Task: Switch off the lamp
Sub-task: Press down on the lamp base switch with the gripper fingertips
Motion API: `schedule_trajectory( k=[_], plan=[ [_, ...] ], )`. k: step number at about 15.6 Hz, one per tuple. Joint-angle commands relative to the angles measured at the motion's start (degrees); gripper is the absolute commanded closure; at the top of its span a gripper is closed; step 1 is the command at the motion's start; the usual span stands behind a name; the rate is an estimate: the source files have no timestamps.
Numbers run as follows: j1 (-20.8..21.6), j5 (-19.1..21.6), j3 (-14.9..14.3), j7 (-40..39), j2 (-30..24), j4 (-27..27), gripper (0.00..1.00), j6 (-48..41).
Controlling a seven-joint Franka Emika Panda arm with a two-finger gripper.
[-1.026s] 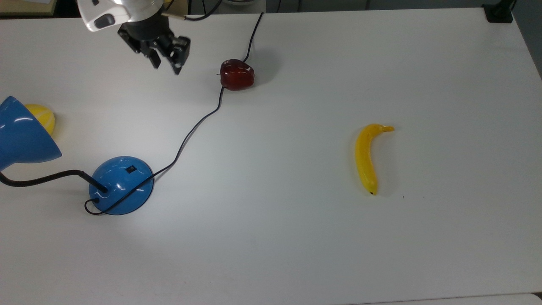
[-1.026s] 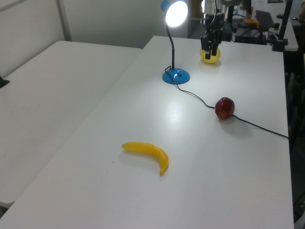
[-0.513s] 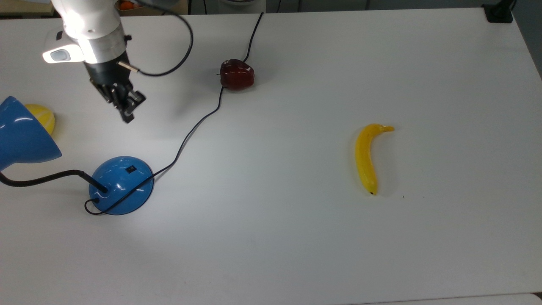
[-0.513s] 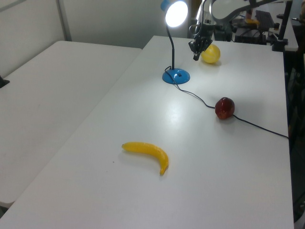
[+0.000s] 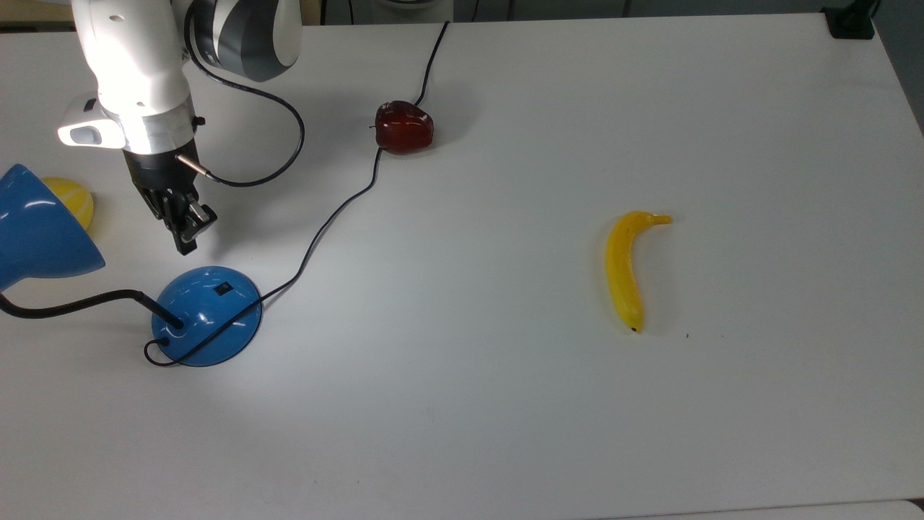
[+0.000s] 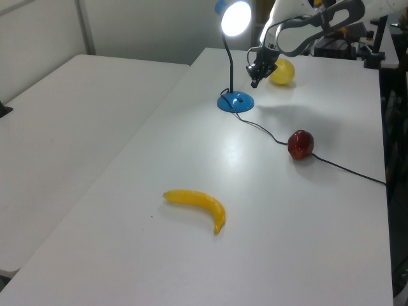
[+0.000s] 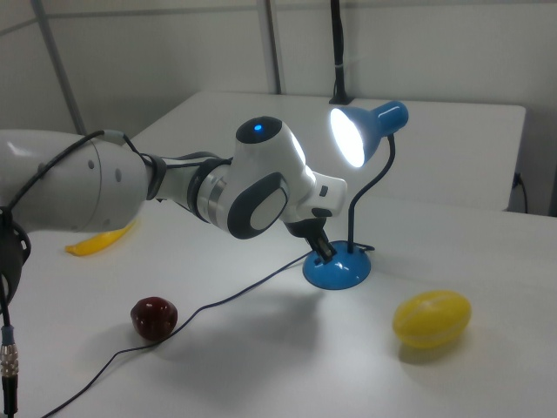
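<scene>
While closed and empty, fingers (image 5: pixel 186 235) hover near lamp (image 5: pixel 208 315).

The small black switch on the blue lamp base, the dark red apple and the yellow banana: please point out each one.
small black switch (image 5: pixel 224 289), top view, on its centre.
dark red apple (image 5: pixel 404 128), top view, on its upper side.
yellow banana (image 5: pixel 622 273), top view, on the middle of its curved body.

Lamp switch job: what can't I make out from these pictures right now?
- Switch: too small in the top view to read its position; in the right view it is only a small dark spot.
- Shade: cut by the top view's left edge.
- Lemon: partly behind the shade in the top view.
- Jaws: gap unreadable.
</scene>
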Motion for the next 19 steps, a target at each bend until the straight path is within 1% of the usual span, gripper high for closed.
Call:
schedule_trajectory(
  k=[1, 4, 6, 7, 9, 14, 19],
  plan=[
    [1.5, -1.6, -0.6, 3.6, 0.9, 0.2, 1.0, 3.8],
    [1.8, -1.5, -0.6, 4.2, 1.5, 0.3, 1.0, 4.5],
    [2.0, -1.7, -0.6, 5.4, 3.2, 3.0, 1.0, 4.9],
    [2.8, -2.1, -0.6, 6.1, 4.0, 3.5, 1.0, 4.9],
    [3.4, -3.3, -0.8, 7.6, 4.4, 3.5, 1.0, 4.9],
    [4.7, -4.6, -1.1, 8.1, 6.5, 3.6, 1.0, 5.0],
    [5.4, -5.3, -1.3, 8.1, 6.6, 3.5, 1.0, 5.0]
  ],
)
